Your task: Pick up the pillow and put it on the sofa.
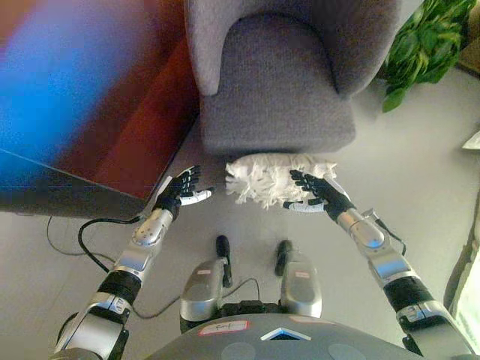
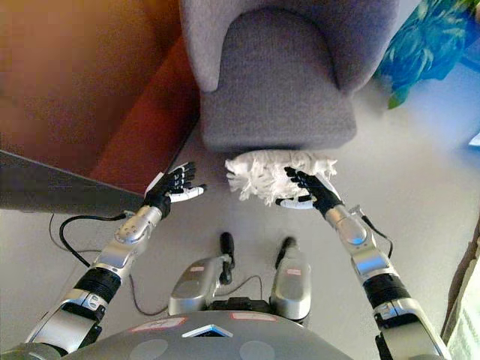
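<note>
A white, shaggy pillow (image 1: pixel 266 177) lies on the grey floor right at the foot of the grey sofa chair (image 1: pixel 277 82). My right hand (image 1: pixel 316 191) is open with straight fingers held above the pillow's right front side. Off to the pillow's left my left hand (image 1: pixel 184 190) hangs open, a short gap away from its fringed edge and touching nothing. The sofa's seat (image 2: pixel 277 75) holds nothing.
A red-brown cabinet or wall panel (image 1: pixel 142 127) stands at the left beside the sofa. A green leafy plant (image 1: pixel 424 41) sits at the back right. A dark flat edge (image 2: pixel 60 187) juts in from the left.
</note>
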You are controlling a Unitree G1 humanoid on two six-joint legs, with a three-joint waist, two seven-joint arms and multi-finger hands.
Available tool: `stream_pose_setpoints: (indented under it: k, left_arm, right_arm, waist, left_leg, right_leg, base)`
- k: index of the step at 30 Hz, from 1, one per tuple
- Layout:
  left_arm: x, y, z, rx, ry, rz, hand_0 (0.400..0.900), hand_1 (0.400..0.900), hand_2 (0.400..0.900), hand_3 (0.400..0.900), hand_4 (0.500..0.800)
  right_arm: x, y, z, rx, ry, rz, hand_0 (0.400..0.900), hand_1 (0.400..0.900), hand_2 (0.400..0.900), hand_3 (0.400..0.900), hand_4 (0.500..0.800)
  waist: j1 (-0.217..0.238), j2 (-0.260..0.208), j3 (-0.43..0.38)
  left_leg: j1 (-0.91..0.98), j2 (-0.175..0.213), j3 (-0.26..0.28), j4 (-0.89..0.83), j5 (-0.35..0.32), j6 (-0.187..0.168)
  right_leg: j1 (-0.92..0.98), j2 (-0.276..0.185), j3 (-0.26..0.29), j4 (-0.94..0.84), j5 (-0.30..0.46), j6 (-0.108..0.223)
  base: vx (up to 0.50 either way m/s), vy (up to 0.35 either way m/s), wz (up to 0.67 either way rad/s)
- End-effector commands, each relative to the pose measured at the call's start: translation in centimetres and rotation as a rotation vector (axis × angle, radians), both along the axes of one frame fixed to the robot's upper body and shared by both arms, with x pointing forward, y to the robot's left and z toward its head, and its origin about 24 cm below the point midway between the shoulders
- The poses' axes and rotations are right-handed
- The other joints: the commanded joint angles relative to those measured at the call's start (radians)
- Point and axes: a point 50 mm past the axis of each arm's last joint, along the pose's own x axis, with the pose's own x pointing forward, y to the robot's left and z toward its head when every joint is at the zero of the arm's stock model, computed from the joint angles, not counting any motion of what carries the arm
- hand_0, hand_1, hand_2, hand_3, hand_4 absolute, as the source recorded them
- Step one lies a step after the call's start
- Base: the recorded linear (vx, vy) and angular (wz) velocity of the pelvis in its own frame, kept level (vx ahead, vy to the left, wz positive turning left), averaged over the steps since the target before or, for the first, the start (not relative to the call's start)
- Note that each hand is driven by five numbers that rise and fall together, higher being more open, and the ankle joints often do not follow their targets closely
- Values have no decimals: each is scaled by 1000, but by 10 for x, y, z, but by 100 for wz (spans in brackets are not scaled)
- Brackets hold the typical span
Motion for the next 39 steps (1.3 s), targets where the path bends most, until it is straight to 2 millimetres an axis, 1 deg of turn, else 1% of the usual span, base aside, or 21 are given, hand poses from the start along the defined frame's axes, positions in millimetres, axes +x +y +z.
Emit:
stream_pose_setpoints:
  k: [1, 2, 4, 9, 10, 11, 13, 14, 15, 16, 17, 21, 25, 27, 28, 30, 31, 32, 33, 36, 39]
  left_arm:
    - [26, -7, 44, -55, -240, -24, 900, 900, 900, 900, 800]
    - [27, -9, 45, -59, -244, -25, 900, 900, 900, 900, 800]
    - [30, -11, 46, -73, -254, -18, 900, 900, 900, 900, 800]
    - [38, -21, 60, -129, -316, -22, 900, 900, 900, 900, 800]
    - [38, -21, 60, -130, -318, -20, 900, 900, 900, 900, 800]
    - [41, -30, 63, -171, -325, -35, 900, 900, 900, 900, 800]
    - [43, -36, 68, -204, -346, -42, 900, 900, 900, 900, 800]
    - [43, -36, 69, -205, -348, -41, 900, 900, 900, 900, 800]
    - [44, -42, 72, -225, -360, -61, 900, 900, 900, 900, 800]
    - [44, -42, 72, -225, -361, -60, 900, 900, 900, 900, 800]
    - [45, -48, 74, -238, -370, -75, 900, 900, 900, 900, 800]
    - [49, -55, 78, -250, -384, -85, 900, 900, 900, 900, 800]
    - [53, -59, 85, -258, -406, -91, 900, 900, 900, 900, 800]
    - [54, -60, 87, -265, -413, -95, 900, 900, 900, 900, 800]
    - [56, -62, 92, -265, -430, -106, 900, 900, 900, 900, 800]
    - [58, -64, 96, -269, -441, -113, 900, 900, 900, 900, 800]
    - [59, -65, 97, -271, -444, -118, 900, 900, 900, 900, 800]
    - [59, -65, 98, -271, -445, -118, 900, 900, 900, 900, 800]
    - [60, -67, 101, -272, -456, -128, 900, 900, 900, 900, 800]
    - [61, -70, 108, -277, -478, -145, 900, 900, 900, 900, 800]
    - [61, -73, 112, -285, -490, -160, 900, 900, 900, 900, 800]
  right_arm:
    - [24, -17, 41, -232, -214, 36, 900, 900, 900, 900, 800]
    - [26, -18, 43, -273, -226, 45, 900, 900, 900, 900, 800]
    - [29, -23, 50, -356, -246, 75, 900, 900, 900, 900, 800]
    - [46, -36, 85, -587, -388, 107, 900, 900, 900, 900, 800]
    - [46, -36, 85, -589, -390, 108, 900, 900, 900, 900, 800]
    - [54, -36, 95, -652, -428, 115, 900, 900, 900, 900, 800]
    - [62, -37, 110, -704, -485, 104, 900, 900, 900, 900, 800]
    - [63, -37, 110, -705, -487, 104, 900, 900, 900, 900, 800]
    - [69, -38, 126, -739, -555, 79, 900, 900, 900, 900, 800]
    - [70, -38, 127, -740, -556, 79, 900, 900, 900, 900, 800]
    - [75, -39, 139, -743, -619, 33, 900, 900, 900, 900, 800]
    - [84, -39, 161, -726, -727, -42, 900, 900, 900, 900, 800]
    - [93, -35, 180, -735, -795, -73, 900, 900, 900, 900, 800]
    - [95, -34, 183, -739, -804, -74, 900, 900, 900, 900, 800]
    - [98, -33, 192, -733, -832, -89, 900, 900, 900, 900, 800]
    - [103, -30, 201, -711, -855, -96, 900, 900, 900, 900, 800]
    - [105, -29, 204, -703, -862, -105, 900, 900, 900, 900, 800]
    - [105, -29, 205, -703, -863, -104, 900, 900, 900, 900, 800]
    - [108, -30, 214, -711, -883, -120, 900, 900, 900, 900, 800]
    - [113, -34, 232, -734, -921, -155, 900, 900, 900, 900, 800]
    - [117, -32, 245, -744, -951, -170, 900, 900, 900, 900, 800]
  waist:
    - [-25, -26, -22]
    - [-22, -36, -17]
    - [-20, -33, -13]
    - [-21, -15, 51]
    - [-25, -13, 49]
    - [-21, -6, 70]
    - [-22, 3, 92]
    - [-22, 4, 89]
    - [-21, 11, 110]
    - [-20, 11, 107]
    - [-20, 20, 123]
    - [-19, 32, 143]
    - [-18, 39, 165]
    - [-19, 40, 167]
    - [-19, 41, 178]
    - [-15, 42, 190]
    - [-17, 42, 196]
    - [-16, 43, 196]
    - [-14, 44, 203]
    - [-11, 47, 203]
    - [-7, 51, 203]
  left_leg:
    - [-17, 11, -159, 26, -60, -94]
    - [-30, 6, -164, 37, -63, -98]
    - [-57, 7, -177, 52, -61, -103]
    - [-166, 32, -236, 109, -54, -134]
    - [-174, 32, -239, 113, -55, -135]
    - [-205, 39, -246, 121, -48, -141]
    - [-247, 43, -244, 136, -44, -146]
    - [-253, 43, -244, 139, -44, -146]
    - [-283, 46, -242, 146, -41, -150]
    - [-289, 46, -241, 149, -42, -150]
    - [-315, 50, -234, 159, -39, -152]
    - [-369, 54, -228, 184, -42, -155]
    - [-415, 59, -224, 201, -44, -158]
    - [-432, 59, -224, 211, -46, -158]
    - [-455, 58, -223, 226, -49, -160]
    - [-491, 61, -222, 262, -67, -162]
    - [-511, 57, -225, 274, -62, -160]
    - [-514, 59, -224, 283, -71, -161]
    - [-552, 58, -226, 313, -82, -161]
    - [-624, 57, -230, 369, -103, -160]
    - [-694, 53, -233, 427, -122, -157]
  right_leg:
    - [60, 6, 31, -136, 208, 8]
    - [65, 7, 20, -144, 220, 12]
    - [50, 18, 8, -120, 200, 6]
    - [-34, 36, -24, -29, 142, -18]
    - [-40, 36, -26, -24, 140, -19]
    - [-69, 43, -32, -3, 128, -25]
    - [-114, 45, -37, 18, 125, -26]
    - [-120, 45, -36, 21, 124, -27]
    - [-157, 49, -33, 33, 126, -27]
    - [-164, 49, -31, 36, 125, -28]
    - [-195, 49, -26, 43, 128, -28]
    - [-258, 51, -15, 75, 124, -30]
    - [-305, 53, -11, 95, 120, -32]
    - [-321, 53, -10, 102, 119, -33]
    - [-344, 55, -7, 112, 118, -35]
    - [-377, 61, 0, 141, 104, -37]
    - [-395, 59, 3, 148, 107, -40]
    - [-399, 61, 5, 157, 100, -39]
    - [-434, 65, 12, 186, 87, -44]
    - [-501, 64, 20, 239, 67, -47]
    - [-569, 63, 30, 299, 47, -51]
  base:
    - [79, -192, 39]
    - [37, -168, 38]
    - [3, -172, 52]
    - [-88, -184, 48]
    - [-93, -150, 30]
    - [-93, -124, 21]
    - [-97, -106, 15]
    - [-91, -68, 2]
    - [-57, -44, -2]
    - [-84, -73, -2]
    - [-39, -37, -3]
    - [-29, -28, -1]
    - [-7, -8, 0]
    - [-16, -30, 5]
    - [-17, -36, 8]
    - [-23, -46, 7]
    - [0, 0, 0]
    - [-27, -22, 6]
    - [-9, -29, 5]
    - [-12, -14, 5]
    - [-2, 2, 1]
